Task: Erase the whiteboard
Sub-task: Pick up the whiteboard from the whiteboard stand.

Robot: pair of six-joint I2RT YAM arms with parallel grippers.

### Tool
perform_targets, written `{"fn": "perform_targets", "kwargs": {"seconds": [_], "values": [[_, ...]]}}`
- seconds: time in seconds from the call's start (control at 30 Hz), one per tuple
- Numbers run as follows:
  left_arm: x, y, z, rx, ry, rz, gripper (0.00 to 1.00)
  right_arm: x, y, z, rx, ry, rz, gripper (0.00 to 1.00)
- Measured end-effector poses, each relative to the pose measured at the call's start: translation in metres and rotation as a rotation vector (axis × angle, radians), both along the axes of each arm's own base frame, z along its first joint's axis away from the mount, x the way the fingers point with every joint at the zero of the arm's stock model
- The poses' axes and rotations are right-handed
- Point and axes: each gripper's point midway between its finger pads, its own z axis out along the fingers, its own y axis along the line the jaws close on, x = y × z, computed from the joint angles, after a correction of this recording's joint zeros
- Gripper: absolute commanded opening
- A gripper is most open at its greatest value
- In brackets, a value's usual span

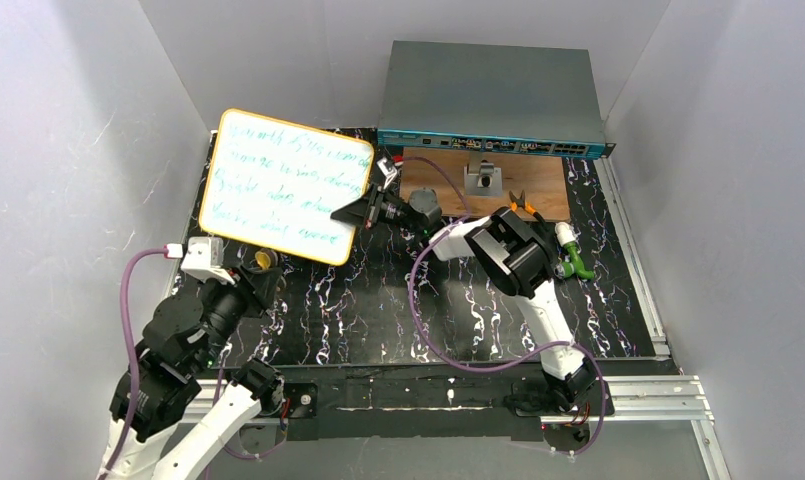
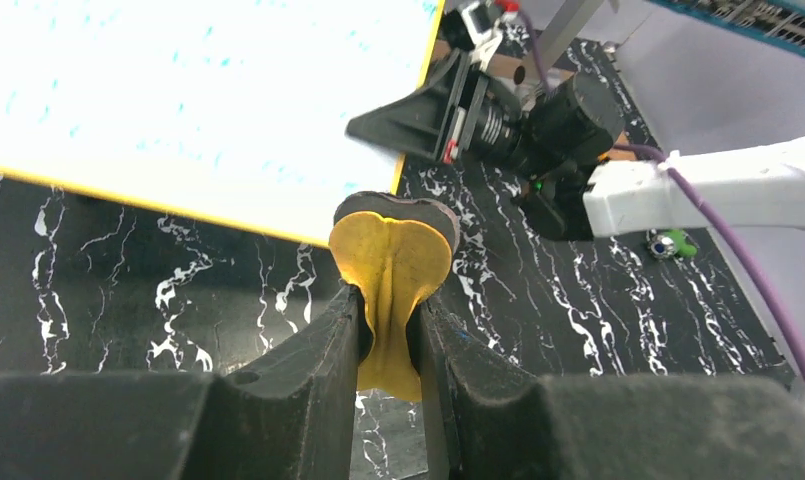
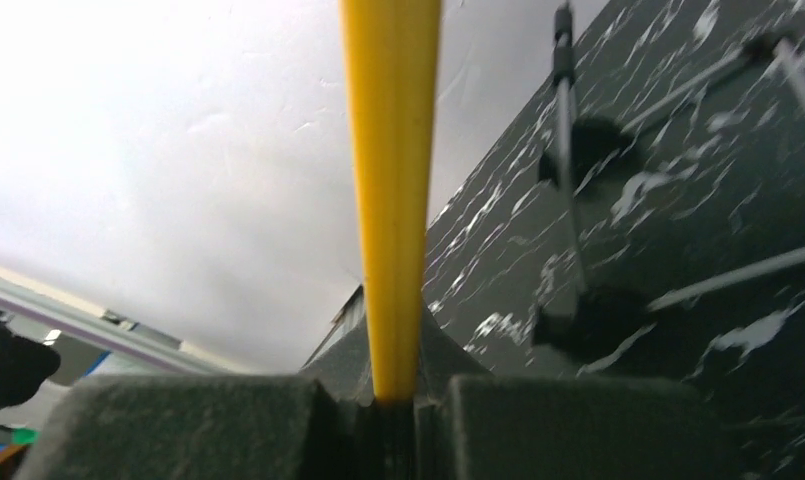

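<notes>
Top external view: the whiteboard (image 1: 286, 187) sits in the upper left of the frame, turned a little askew. Lines of green-blue writing cover it, and none is wiped yet. The right jaws are clenched on its right edge. In the right wrist view the orange-yellow rim (image 3: 391, 180) runs straight down into the closed gap between them. The board is lifted off the desk (image 1: 378, 310) on that side. Just below the board's lower edge, the left jaws grasp a small yellow eraser (image 2: 393, 250) with a dark pad on top. They pinch it so hard that it folds. The eraser is near the board but apart from it.

What could go wrong, I think: the board is held by one thin rim only, so a firm push from the eraser may turn it or slip it out of the grip. The folded eraser may meet the surface with its yellow edge and not with the dark pad, and then only smear the ink. Also, a wide stroke toward the right edge could knock one arm into the other.
</notes>
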Motion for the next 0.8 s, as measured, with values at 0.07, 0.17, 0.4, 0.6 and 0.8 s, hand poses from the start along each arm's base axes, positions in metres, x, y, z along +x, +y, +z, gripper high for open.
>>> {"fn": "perform_targets", "kwargs": {"seconds": [0.07,0.17,0.4,0.6,0.8], "values": [[-0.002,0.000,0.008,-0.009,-0.017,-0.008,0.00,-0.018,-0.002,-0.002,-0.006,0.045,0.032,0.01],[-0.007,0.002,0.020,-0.016,-0.042,-0.016,0.00,-0.044,-0.007,-0.009,-0.024,0.102,0.068,0.01],[-0.019,0.007,0.047,-0.020,-0.105,-0.039,0.00,-0.111,-0.036,-0.032,-0.104,0.218,0.137,0.01],[-0.025,0.004,0.051,-0.022,-0.118,-0.074,0.00,-0.167,-0.083,-0.016,-0.163,0.100,0.206,0.01],[-0.031,-0.006,0.050,-0.036,-0.111,-0.142,0.00,-0.198,-0.138,0.031,-0.142,-0.197,0.264,0.01]]}}
